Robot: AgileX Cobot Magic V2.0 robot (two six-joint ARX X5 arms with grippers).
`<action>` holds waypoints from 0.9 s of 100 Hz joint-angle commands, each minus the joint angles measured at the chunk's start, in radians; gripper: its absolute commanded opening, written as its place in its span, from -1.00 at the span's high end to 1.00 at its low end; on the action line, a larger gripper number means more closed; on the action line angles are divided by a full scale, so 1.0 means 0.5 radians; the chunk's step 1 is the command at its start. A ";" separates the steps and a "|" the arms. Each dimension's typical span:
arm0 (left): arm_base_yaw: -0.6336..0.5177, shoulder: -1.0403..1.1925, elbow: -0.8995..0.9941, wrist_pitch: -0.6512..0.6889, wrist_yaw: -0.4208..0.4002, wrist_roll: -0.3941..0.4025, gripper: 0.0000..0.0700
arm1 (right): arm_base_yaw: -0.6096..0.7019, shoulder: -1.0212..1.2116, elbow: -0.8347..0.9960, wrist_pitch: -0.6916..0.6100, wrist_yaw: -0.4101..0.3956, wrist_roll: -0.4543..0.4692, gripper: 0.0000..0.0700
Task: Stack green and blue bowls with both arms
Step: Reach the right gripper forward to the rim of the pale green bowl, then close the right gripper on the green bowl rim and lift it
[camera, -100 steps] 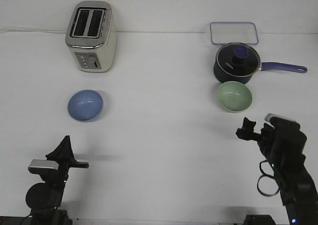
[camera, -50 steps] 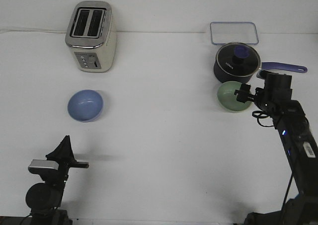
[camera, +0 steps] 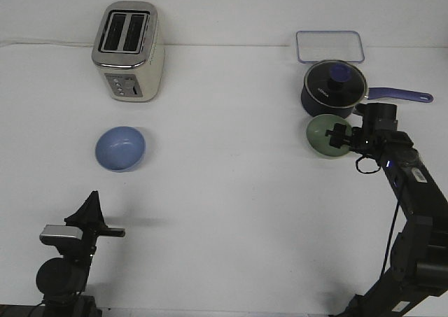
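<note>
The pale green bowl sits at the right, just in front of the navy saucepan, and looks upright with its opening turned up. My right gripper is at the bowl's right rim, with its fingers still open but closing over the rim. The light blue bowl sits upright on the table at the left, in front of the toaster. My left gripper stays low at the front left, well short of the blue bowl. Its fingers point up and show as one dark wedge, so the gap between them is hidden.
A cream toaster stands at the back left. A dark navy saucepan with a glass lid stands right behind the green bowl, its long handle pointing right. A clear lidded container lies behind the pan.
My right arm has reached forward from the front right to the green bowl and is closing on its right rim. The bowl has stayed upright. The left arm and the blue bowl have not moved.
</note>
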 commanded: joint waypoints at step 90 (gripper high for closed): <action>0.003 -0.001 -0.037 0.021 -0.002 -0.005 0.96 | 0.046 -0.835 0.053 -0.340 -0.371 -0.111 1.00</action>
